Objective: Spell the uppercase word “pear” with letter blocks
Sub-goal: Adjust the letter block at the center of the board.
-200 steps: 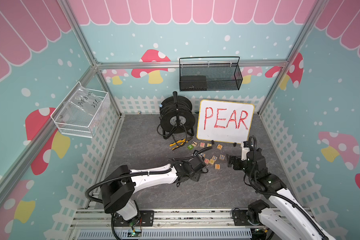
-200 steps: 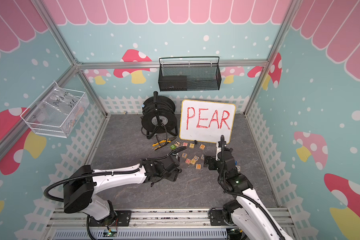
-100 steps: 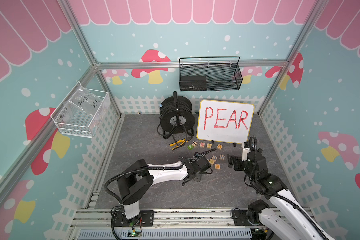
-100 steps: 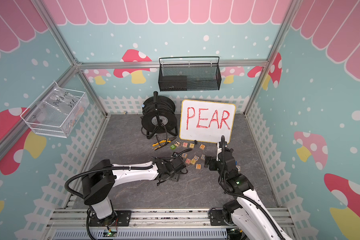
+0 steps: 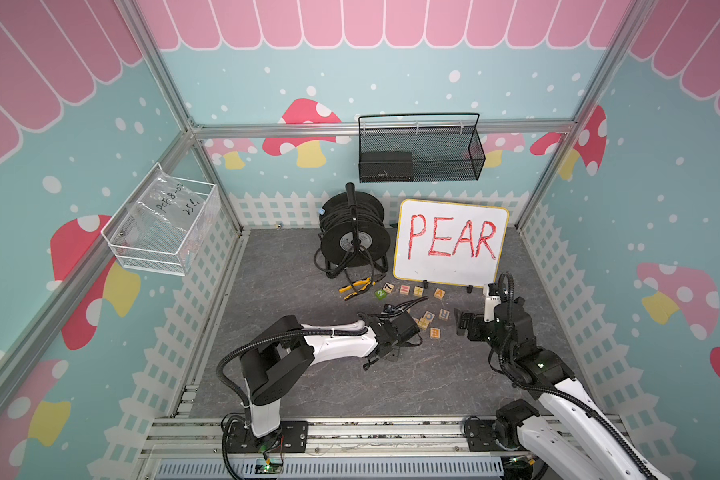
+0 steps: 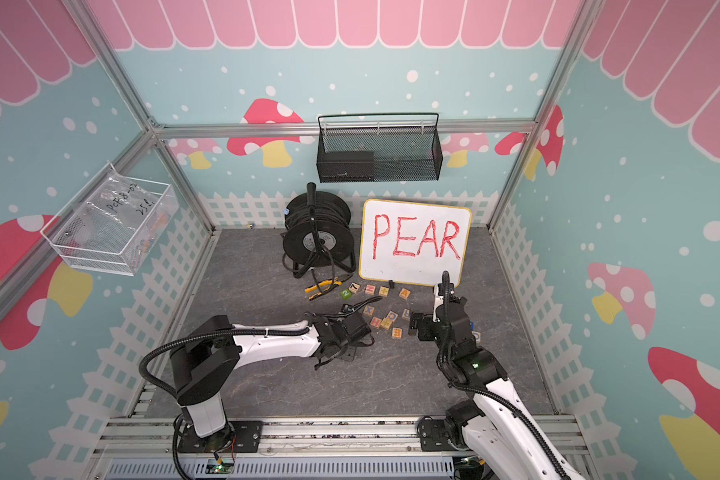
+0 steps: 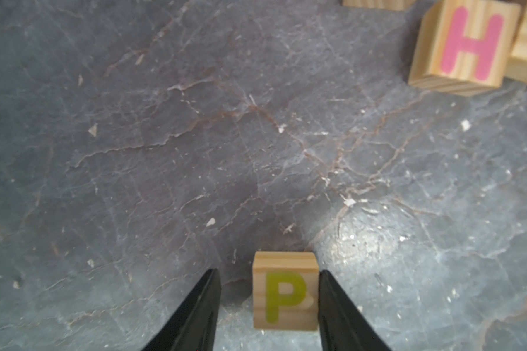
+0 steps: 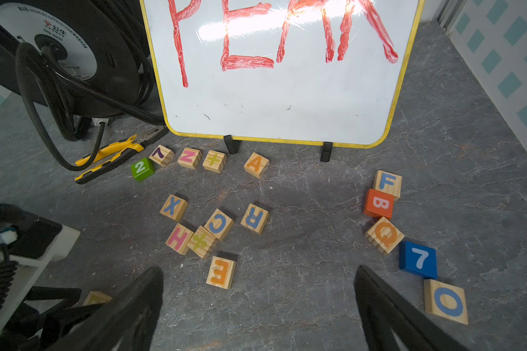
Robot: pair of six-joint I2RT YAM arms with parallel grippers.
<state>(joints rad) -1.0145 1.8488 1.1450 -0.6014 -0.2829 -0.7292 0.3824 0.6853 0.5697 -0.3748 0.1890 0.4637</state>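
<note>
Fingers (image 7: 195, 310) of the left gripper (image 7: 267, 271) straddle the small natural-wood cube with a yellow-green capital P (image 7: 285, 291). One black finger touches the cube's side and the other stands just off the opposite side, so the jaws are parted around it, not clamped. The cube sits flat on the dark grey stone-patterned floor (image 7: 165, 152), P face up. A cube has no long axis. The letter's head points away from the wrist, and its stem runs along the fingers' reach. A wooden cube with a pink H (image 7: 466, 45) lies well apart beyond it.

In a top view the left gripper (image 5: 406, 332) sits just below the middle of the frame, at the left edge of the scattered cubes, and hides the P.

The right gripper (image 8: 258, 268) hangs with its fingers spread wide, holding nothing. Before it lie the wooden cube with an orange E (image 8: 220, 272), the wooden cube with a blue R (image 8: 254, 218) and the wooden cube with an orange A (image 8: 256, 164). The A is near the foot of the yellow-rimmed whiteboard (image 8: 280, 100).

The step in hand looks like picking up the first letter. The next move calls for closing the last gap squarely, lifting, and setting the P down with room for three more beside it. E and R lie with their heads toward the right wrist, so they probably need turning.
</note>
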